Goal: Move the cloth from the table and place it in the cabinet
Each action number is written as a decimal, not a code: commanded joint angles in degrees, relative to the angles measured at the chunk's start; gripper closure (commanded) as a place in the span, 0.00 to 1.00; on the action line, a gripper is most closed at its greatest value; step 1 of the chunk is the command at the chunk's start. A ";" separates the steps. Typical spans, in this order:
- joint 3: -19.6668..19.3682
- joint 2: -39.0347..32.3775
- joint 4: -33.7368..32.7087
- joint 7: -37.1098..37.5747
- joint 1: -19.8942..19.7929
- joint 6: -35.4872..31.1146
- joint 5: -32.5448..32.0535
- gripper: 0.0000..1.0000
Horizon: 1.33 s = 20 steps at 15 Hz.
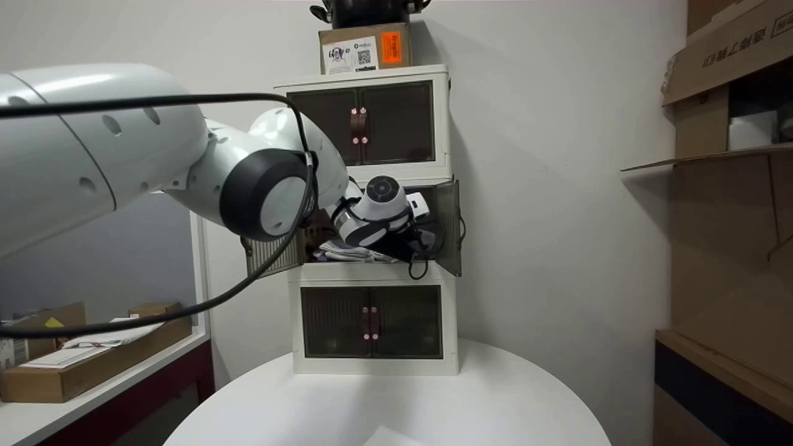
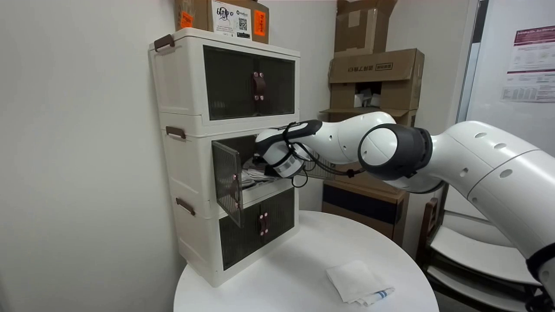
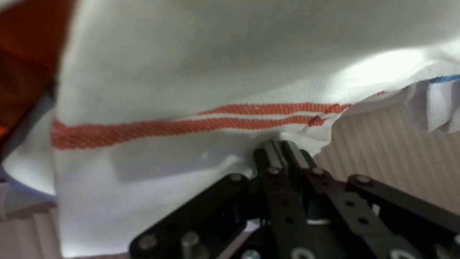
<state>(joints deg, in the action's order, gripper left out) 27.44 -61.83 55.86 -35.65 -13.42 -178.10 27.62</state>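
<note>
2 doors (image 2: 227,184) of the cabinet (image 2: 186,169) stand wide, and from where I am the middle compartment (image 2: 269,189) makes the hub of my clock. 1 door hangs at 8 o'clock. Within, the wrist view, dialled about the gripper (image 3: 282,149), has a dark red thing (image 3: 28,46) at 10 o'clock, too blurred to name, then the red-striped cloth (image 3: 161,90), spread from 8 round to 1. At that dial's centre the jaws are drawn together, seemingly nipping the cloth's crumpled edge, though I can't see between them. So I'd call the carrying-in done; letting go and backing out look left to do. On my own clock again, the 2nd door is at 3 o'clock, partly masked. At 5 lies a blue-striped cloth (image 2: 353,279), folded on the table (image 2: 286,277); if it counts too, 1 more full trip remains. Furthest over, the arm (image 2: 459,143) reaches in from 3 o'clock.
</note>
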 commanded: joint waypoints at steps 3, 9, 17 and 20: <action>-1.47 -2.89 -6.98 2.10 1.85 3.90 -0.47 0.49; 0.85 -2.36 -6.55 -3.52 0.07 8.21 -2.60 0.12; -3.12 1.95 0.81 0.22 0.28 -2.32 -0.20 0.00; -0.15 3.38 3.89 0.24 -1.61 -3.71 2.04 0.00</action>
<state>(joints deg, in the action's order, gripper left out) 25.94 -62.10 54.21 -36.47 -13.23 -180.26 27.31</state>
